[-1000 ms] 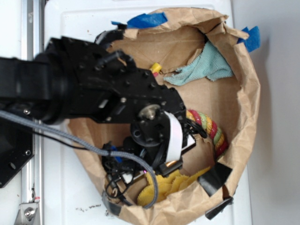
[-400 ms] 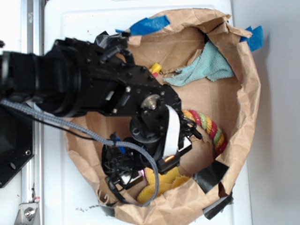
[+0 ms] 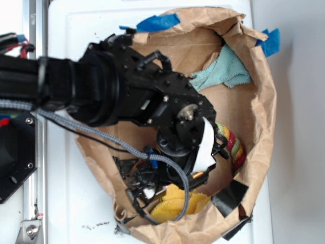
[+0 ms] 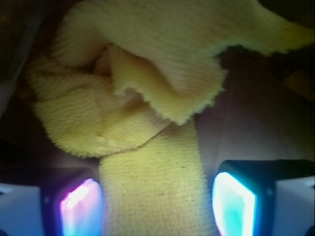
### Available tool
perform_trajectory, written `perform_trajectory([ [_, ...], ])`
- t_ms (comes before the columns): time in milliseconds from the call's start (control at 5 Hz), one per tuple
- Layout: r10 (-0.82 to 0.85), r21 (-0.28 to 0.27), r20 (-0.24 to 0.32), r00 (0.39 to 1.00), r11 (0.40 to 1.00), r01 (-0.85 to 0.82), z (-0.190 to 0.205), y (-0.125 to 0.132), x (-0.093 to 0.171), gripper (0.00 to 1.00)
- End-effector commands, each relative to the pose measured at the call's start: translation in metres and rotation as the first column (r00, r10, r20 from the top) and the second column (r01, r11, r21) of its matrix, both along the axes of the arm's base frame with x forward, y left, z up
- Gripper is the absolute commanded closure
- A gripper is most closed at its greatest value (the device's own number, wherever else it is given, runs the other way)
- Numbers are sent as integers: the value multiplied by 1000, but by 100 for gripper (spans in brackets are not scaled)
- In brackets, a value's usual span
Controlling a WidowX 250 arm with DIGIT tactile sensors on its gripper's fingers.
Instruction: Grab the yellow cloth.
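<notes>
- Yellow cloth (image 3: 175, 206): bunched up on the floor of the brown paper bag (image 3: 264, 122), at about 6 o'clock of the bag in the exterior view, close to the bag's lower wall.
- Wrist view: cloth (image 4: 147, 113) fills the frame, crumpled and folded, with one strip running down between the two fingers.
- Gripper (image 4: 157, 206): fingers spread, one lit pad (image 4: 81, 206) at 7 o'clock of the wrist frame, the other at 5 o'clock; the cloth strip sits in the gap. Left pad looks right against the strip's edge; right pad shows a narrow dark gap. Not pinching.
- Exterior view: gripper (image 3: 157, 190) mostly hidden under the black arm (image 3: 127, 96) and a grey braided cable (image 3: 101, 142); it sits just at 10 o'clock of the visible cloth.
- Teal cloth (image 3: 223, 71): at 1 o'clock of the bag, well apart from the yellow one.
- Twisted rope (image 3: 231, 145), red-yellow-green: at 3 o'clock, partly under the arm.
- Blue tape (image 3: 157, 22) on the bag rim at 12 o'clock; black tape (image 3: 228, 195) at 5 o'clock.
</notes>
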State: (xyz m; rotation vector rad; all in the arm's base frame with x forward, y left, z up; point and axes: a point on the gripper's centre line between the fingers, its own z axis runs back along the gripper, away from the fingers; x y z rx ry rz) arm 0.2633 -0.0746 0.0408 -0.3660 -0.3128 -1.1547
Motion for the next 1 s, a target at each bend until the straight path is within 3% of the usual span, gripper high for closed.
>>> perform_trajectory([
  [0,22,-1,22,1000,1000,-22,10,-5,-3,100],
  [800,131,6,42,990,991,-132,13,0,-22,100],
])
